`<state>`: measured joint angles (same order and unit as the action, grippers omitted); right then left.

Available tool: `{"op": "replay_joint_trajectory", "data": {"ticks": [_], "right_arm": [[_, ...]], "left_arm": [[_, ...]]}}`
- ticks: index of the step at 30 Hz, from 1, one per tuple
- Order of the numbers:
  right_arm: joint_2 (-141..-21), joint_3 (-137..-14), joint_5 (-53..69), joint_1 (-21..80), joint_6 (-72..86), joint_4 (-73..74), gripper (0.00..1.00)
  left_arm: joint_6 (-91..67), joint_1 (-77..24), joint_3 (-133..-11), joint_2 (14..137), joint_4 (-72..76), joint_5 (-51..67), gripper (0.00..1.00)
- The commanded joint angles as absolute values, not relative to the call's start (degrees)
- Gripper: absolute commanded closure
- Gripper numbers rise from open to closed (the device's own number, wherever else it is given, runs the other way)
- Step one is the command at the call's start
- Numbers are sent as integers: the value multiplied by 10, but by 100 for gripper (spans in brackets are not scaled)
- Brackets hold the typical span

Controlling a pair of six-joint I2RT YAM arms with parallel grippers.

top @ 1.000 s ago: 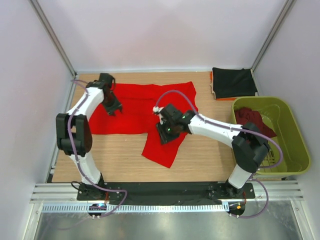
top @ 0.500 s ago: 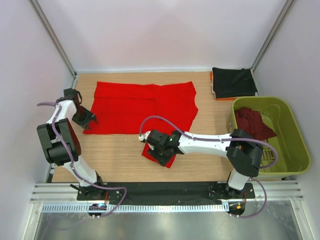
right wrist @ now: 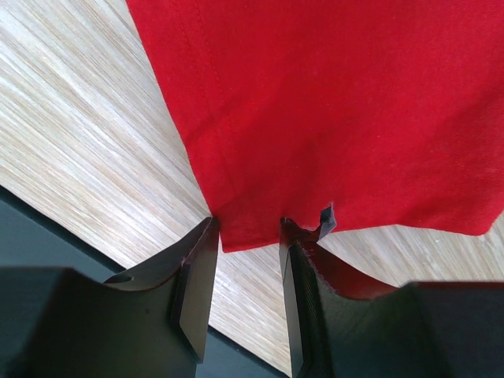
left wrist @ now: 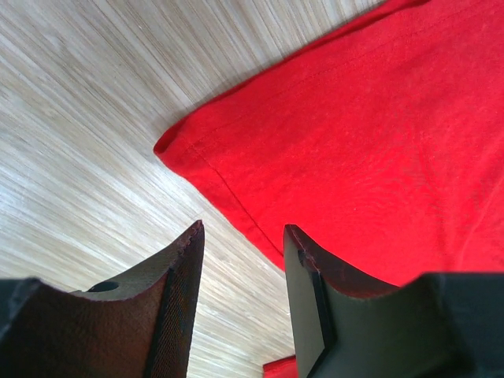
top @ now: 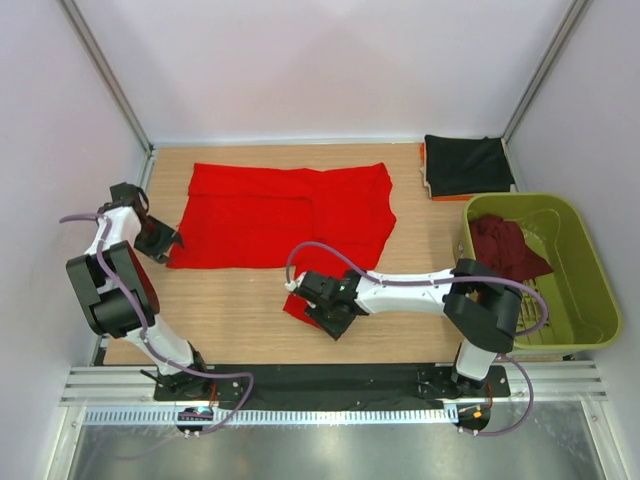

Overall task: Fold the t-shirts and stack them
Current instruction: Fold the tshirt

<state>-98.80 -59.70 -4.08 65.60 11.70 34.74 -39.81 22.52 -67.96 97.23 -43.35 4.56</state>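
The bright red t-shirt (top: 285, 210) lies spread flat on the wooden table. My left gripper (top: 163, 243) is open and empty at the shirt's near left corner (left wrist: 177, 146); its fingers (left wrist: 185, 276) hover above bare wood beside the hem. My right gripper (top: 323, 313) is open, low over the shirt's near flap. Its fingers (right wrist: 197, 268) straddle the flap's corner (right wrist: 252, 232) without closing on it. The black t-shirt (top: 466, 165) lies folded at the back right. The dark maroon t-shirt (top: 508, 243) lies crumpled in the basket.
The olive-green plastic basket (top: 585, 300) stands at the right edge of the table. A black base rail (top: 320, 380) runs along the near edge, close behind my right gripper. Enclosure walls stand at the left, the back and the right.
My left gripper swung from over the shirt out to its near left corner. My right gripper moved toward the near edge, down to the flap's corner. The shirt's left part now lies flatter.
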Motion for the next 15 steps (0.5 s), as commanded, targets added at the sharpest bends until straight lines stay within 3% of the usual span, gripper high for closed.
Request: {"op": "replay_joint_trajectory", "data": {"ticks": [1,12,15], "right_arm": [[-969,-592,-37,664,127,330,56],[-986,-591,-40,664,125,337,57],[-985,-589,-60,664,129,339,69]], "left_arm": [[-386,226,-676,956,-417,51,53],[-387,226,-665,968,-408,48,53],[-385,226,-657,969,-397,43,53]]}}
